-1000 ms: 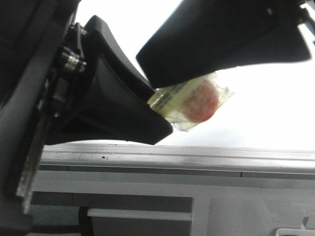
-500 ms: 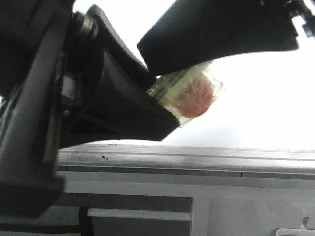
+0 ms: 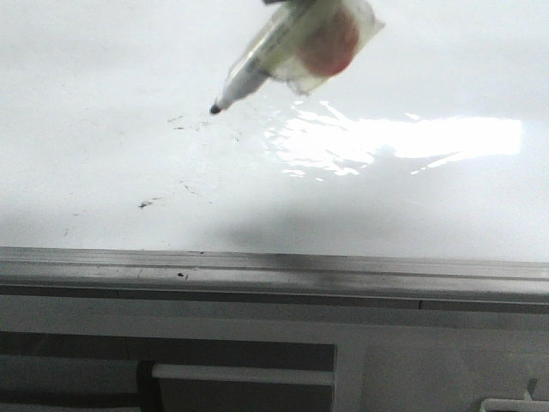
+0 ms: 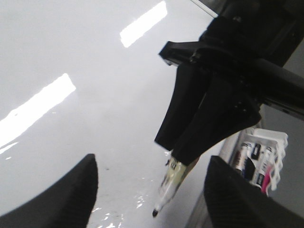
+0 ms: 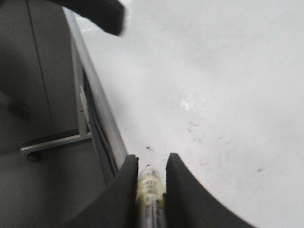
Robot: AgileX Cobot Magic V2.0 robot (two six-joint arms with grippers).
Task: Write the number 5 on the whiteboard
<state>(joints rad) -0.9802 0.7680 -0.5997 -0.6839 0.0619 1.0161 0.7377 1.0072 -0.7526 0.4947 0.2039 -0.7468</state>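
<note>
The whiteboard (image 3: 86, 86) is glossy white with glare and a few small dark smudges; no strokes of the number 5 show on it. My right gripper (image 5: 151, 164) is shut on a marker (image 5: 150, 190). In the front view the marker (image 3: 257, 64) slants down from the top edge with a red patch under clear tape, and its black tip (image 3: 214, 109) is over the board; I cannot tell if it touches. The left wrist view shows the right gripper (image 4: 173, 152) holding the marker (image 4: 171, 183). My left gripper (image 4: 152, 190) is open and empty, just above the board (image 4: 71, 47).
A grey metal rail (image 3: 274, 266) runs along the board's near edge and also shows in the right wrist view (image 5: 95, 95). A grey frame (image 3: 257, 343) lies below it. A white rack of small items (image 4: 263, 156) stands past the rail.
The black gripper bodies that filled the front view have moved up and out of it. The marker has risen towards the top edge, and its tip and the board now show.
</note>
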